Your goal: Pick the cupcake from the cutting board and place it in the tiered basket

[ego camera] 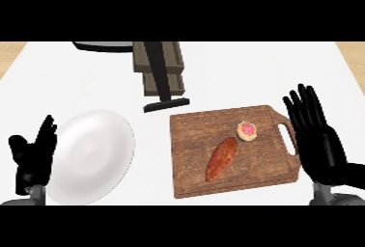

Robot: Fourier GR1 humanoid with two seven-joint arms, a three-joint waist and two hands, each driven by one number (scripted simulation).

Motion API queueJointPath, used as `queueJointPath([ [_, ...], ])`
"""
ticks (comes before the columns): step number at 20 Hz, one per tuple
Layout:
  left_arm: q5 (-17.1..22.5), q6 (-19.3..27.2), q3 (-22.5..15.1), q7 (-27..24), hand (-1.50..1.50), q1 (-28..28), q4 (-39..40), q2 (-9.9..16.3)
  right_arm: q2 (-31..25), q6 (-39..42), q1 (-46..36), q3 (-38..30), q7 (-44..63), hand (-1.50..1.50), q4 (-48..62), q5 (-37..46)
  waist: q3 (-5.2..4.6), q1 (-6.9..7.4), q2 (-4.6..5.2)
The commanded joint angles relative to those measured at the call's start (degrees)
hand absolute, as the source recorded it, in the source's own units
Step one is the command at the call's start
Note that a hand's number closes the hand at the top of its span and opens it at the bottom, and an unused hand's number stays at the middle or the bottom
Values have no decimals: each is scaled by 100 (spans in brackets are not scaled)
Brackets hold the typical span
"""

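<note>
A: What is the white counter (214,67) carrying?
B: The cutting board (206,181) is holding the cupcake (247,130) beside a sweet potato (221,159).
A: Robot hands?
B: The left robot hand (32,154) and right robot hand (317,140) are resting wide, fingers straight, holding nothing.

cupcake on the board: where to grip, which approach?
Grip the cupcake round its sides, coming from above with the right hand, which is open beside the cutting board's handle end. It looks small and round, pink top facing up; the sweet potato lies clear on its lower left.
</note>
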Motion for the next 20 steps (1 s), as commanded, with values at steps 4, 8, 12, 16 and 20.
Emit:
queueJointPath([
  [4, -325, -115, -574, -584, 0, -723, -625, -294, -346, 1944, -1375, -382, 320, 150, 647, -1403, 111, 5, 39],
  [8, -394, -328, -1074, -702, 0, -1094, -868, -588, -965, 1865, -1738, -566, 642, 150, 1580, -929, 84, 55, 129],
  [12, -489, -287, -1218, -625, 0, -1243, -938, -676, -173, 3661, -1771, -284, 1518, -150, 1815, -3296, 143, 179, 143],
  [16, -664, -129, -1378, -656, 0, -1207, -876, -848, -888, 5623, -1905, -705, 1547, -150, 2479, -4000, 130, 36, 108],
  [20, -811, 89, -1453, -549, 0, -1094, -1034, -947, -1935, 6930, -2351, -1143, 1630, -150, 3053, -3736, 115, 54, 47],
])
